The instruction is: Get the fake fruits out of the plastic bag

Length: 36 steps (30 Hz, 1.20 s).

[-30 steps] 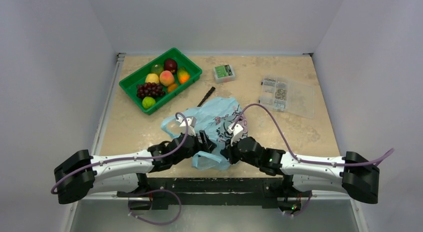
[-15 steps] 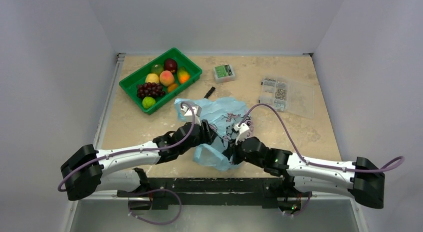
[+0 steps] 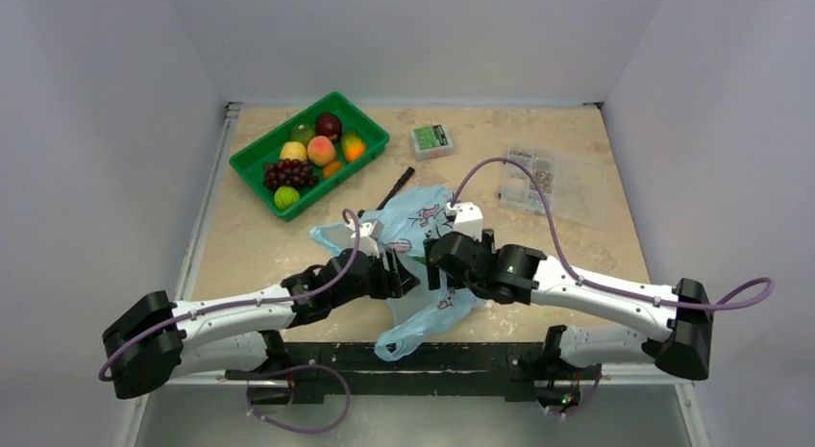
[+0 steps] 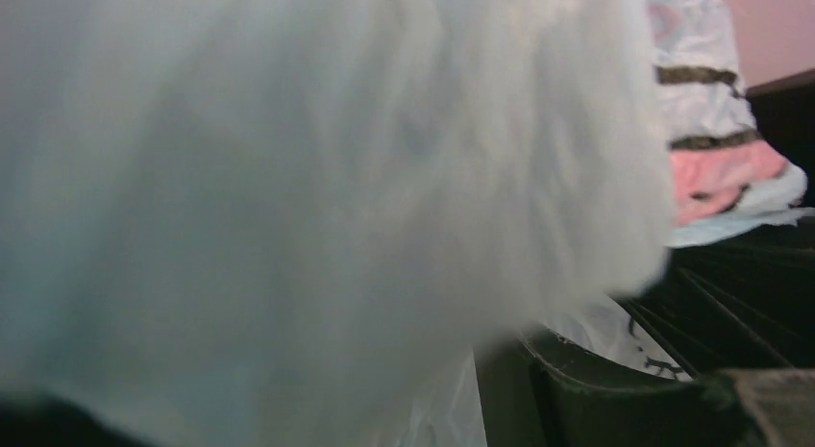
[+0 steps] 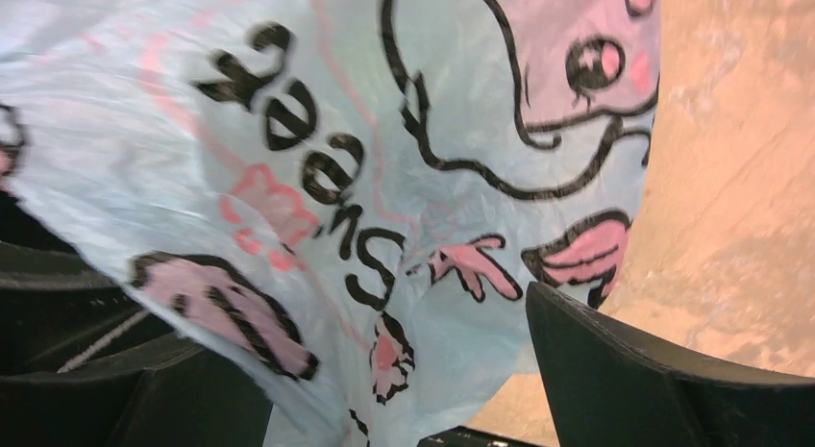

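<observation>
The light-blue plastic bag [image 3: 428, 237] with pink-and-black prints lies crumpled in the near middle of the table, one loop drooping over the front edge. My left gripper [image 3: 396, 272] is pressed into its left side. In the left wrist view the bag [image 4: 317, 197] blurs across the lens and only one dark finger [image 4: 615, 399] shows. My right gripper [image 5: 375, 370] stands wide open with the bag film [image 5: 384, 178] draped between its fingers. The fake fruits, including a grape bunch [image 3: 288, 172], a peach [image 3: 321, 149] and a green one [image 3: 285, 197], sit in the green tray [image 3: 370, 132]. No fruit shows in the bag.
A black pen [image 3: 397, 186] lies just behind the bag. A small green box [image 3: 432, 139] and a clear parts organiser [image 3: 553, 183] stand at the back right. The table's front edge runs in front of both wrists.
My right gripper has opened and swung up and back over the bag. The left arm is almost where it was. The bag's near loop now hangs lower over the front edge.
</observation>
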Available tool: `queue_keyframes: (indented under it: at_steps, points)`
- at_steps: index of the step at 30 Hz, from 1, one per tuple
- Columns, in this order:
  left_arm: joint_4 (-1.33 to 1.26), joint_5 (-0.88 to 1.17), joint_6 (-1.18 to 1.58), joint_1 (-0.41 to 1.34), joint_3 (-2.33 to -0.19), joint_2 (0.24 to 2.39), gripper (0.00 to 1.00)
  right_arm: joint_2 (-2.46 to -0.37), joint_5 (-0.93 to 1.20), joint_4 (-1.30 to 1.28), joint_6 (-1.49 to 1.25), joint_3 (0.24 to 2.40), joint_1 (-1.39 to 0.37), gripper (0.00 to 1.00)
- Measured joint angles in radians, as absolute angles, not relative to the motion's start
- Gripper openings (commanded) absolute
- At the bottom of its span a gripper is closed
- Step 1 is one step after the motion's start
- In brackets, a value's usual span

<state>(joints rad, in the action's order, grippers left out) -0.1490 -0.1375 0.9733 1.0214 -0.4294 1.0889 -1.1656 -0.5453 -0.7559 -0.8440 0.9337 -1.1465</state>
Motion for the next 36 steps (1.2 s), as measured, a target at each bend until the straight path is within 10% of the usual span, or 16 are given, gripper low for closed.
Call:
queue_keyframes:
  at_steps: [7, 15, 36]
  points:
    - [-0.15, -0.107, 0.987, 1.022, -0.429, 1.0, 0.65, -1.265, -0.606, -0.743, -0.628, 1.066, -1.147, 0.81]
    - [-0.142, -0.158, 0.984, 1.022, -0.43, 0.991, 0.71, -1.293, -0.678, -0.464, -0.355, 0.971, -1.147, 0.01]
    - [-0.121, -0.295, 0.931, 1.022, -0.469, 1.031, 0.61, -0.941, 0.014, 0.015, -0.084, 0.692, -1.038, 0.0]
